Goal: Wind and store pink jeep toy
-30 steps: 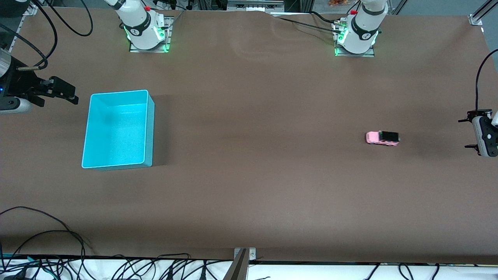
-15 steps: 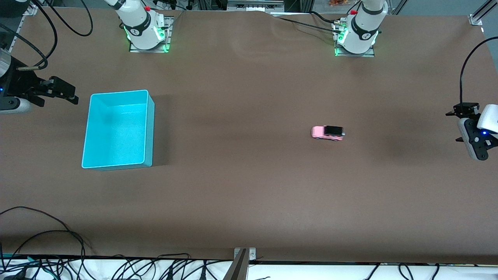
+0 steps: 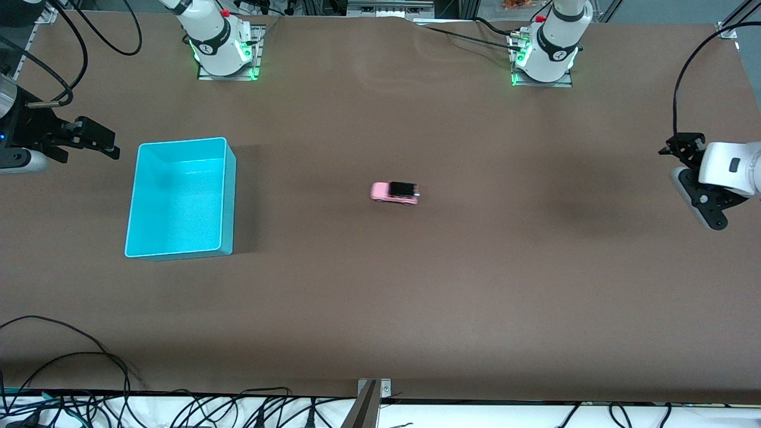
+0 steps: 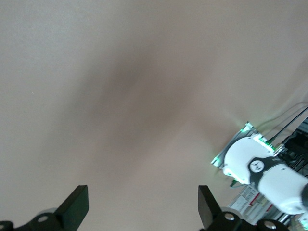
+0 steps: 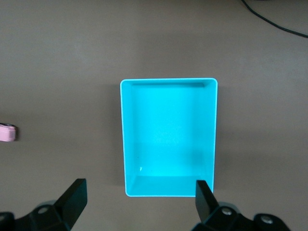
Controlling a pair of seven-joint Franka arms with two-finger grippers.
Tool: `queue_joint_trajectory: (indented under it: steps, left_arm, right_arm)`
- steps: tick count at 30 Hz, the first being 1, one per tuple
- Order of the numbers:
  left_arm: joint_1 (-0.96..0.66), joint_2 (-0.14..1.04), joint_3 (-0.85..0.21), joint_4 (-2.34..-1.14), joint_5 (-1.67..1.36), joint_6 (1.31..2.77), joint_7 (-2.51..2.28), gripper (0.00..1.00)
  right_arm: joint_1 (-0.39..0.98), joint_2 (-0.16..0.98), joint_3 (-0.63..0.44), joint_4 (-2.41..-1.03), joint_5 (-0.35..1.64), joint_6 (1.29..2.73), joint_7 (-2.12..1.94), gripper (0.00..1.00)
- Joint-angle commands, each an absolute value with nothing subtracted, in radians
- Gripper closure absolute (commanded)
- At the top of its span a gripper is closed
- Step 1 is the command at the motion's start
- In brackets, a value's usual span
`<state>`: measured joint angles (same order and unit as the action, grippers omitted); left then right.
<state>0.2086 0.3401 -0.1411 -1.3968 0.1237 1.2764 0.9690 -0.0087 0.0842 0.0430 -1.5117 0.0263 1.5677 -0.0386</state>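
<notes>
The pink jeep toy [image 3: 395, 193], small and black-roofed, stands on its wheels on the brown table near the middle; its pink end shows in the right wrist view [image 5: 7, 133]. No gripper touches it. My left gripper [image 3: 684, 163] hangs over the left arm's end of the table, away from the jeep; its fingers [image 4: 77, 207] are wide open over bare table with nothing between them. My right gripper [image 3: 101, 142] waits beside the cyan bin [image 3: 229, 202], open [image 5: 139, 197] and empty, looking down on the bin [image 5: 168, 81], which holds nothing.
Both arm bases [image 3: 223, 44] [image 3: 547, 50] stand along the table's edge farthest from the front camera; the left arm's base also shows in the left wrist view [image 4: 255, 166]. Cables [image 3: 59, 356] lie along the table's edge nearest the front camera.
The jeep has rolled from the left arm's end of the table to the middle, toward the bin. My left gripper has risen. The right arm is still.
</notes>
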Motion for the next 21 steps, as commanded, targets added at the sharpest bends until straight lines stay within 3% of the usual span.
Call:
queue_joint_trajectory:
  steps: [1,21]
  left_arm:
    - [0.167,0.325,-0.135,-1.364,0.110,1.212,0.876,0.00]
    - [0.137,0.324,-0.133,-1.331,0.077,1.177,0.779,0.00]
  right_arm:
    - [-0.009,0.091,0.041,-1.489,0.018,1.545,-0.037,0.00]
    - [0.017,0.092,0.051,-1.502,-0.031,1.493,-0.044,0.00]
